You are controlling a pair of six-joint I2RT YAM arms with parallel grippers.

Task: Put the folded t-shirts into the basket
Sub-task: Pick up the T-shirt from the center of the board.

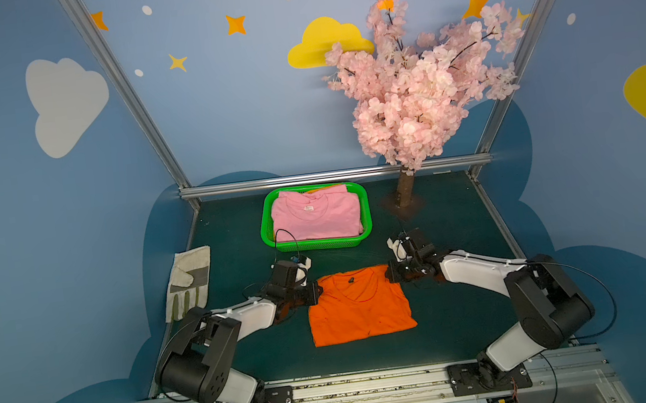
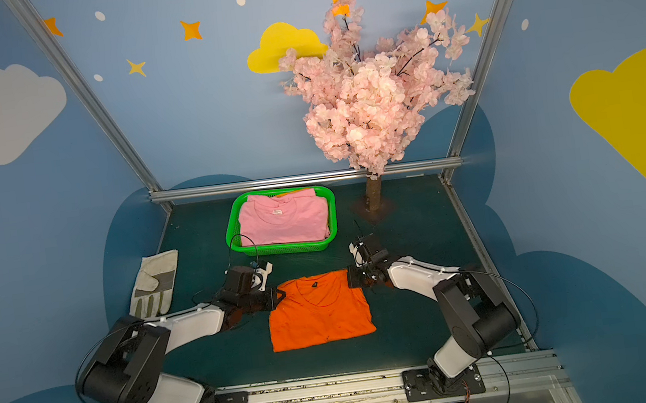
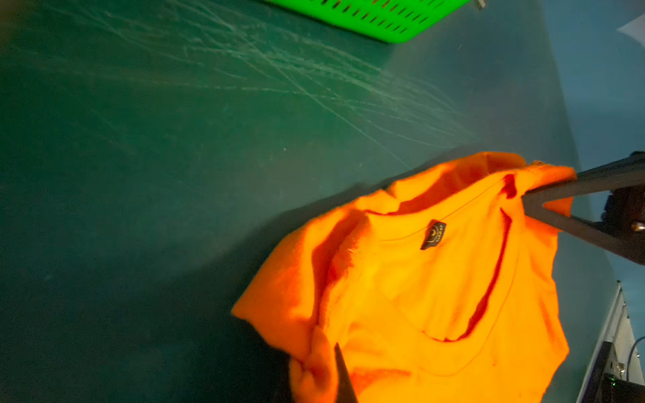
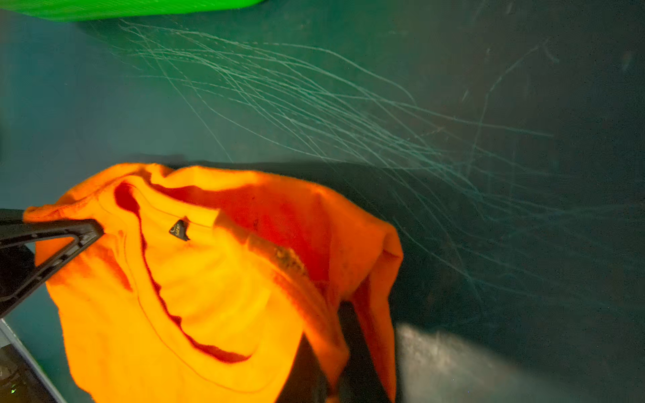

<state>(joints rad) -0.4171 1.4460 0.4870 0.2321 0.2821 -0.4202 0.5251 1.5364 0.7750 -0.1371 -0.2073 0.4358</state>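
**A:** Which step is the robot working on?

**B:** It is taking hold of the only shirt outside. The bright orange folded cloth t-shirt [image 1: 360, 311] is lying flat on the dark green table [image 1: 452, 312], on the near side of the bright green perforated plastic basket [image 1: 320, 246] and apart from it. The left gripper [image 1: 315, 291] is pinching the collar-end corner on its side, jaws closed on the cloth. The right gripper [image 1: 389, 273] is doing the same at the opposite corner.

**A:** Are both really holding fabric?

**B:** The wrist views are showing orange cloth bunching around the fingers, so I am judging yes.

**A:** And the basket?

**B:** A light pink folded t-shirt [image 1: 314, 216] is lying on top inside, nearly filling it. A sliver of yellowish cloth [image 1: 323, 188] is peeking out beneath it at the far edge.

**A:** What is the next move asking for?

**B:** Probably raising both corners together so the fold is not sagging open. Then carrying the shirt over the near rim and lowering it onto the pink one before letting go.
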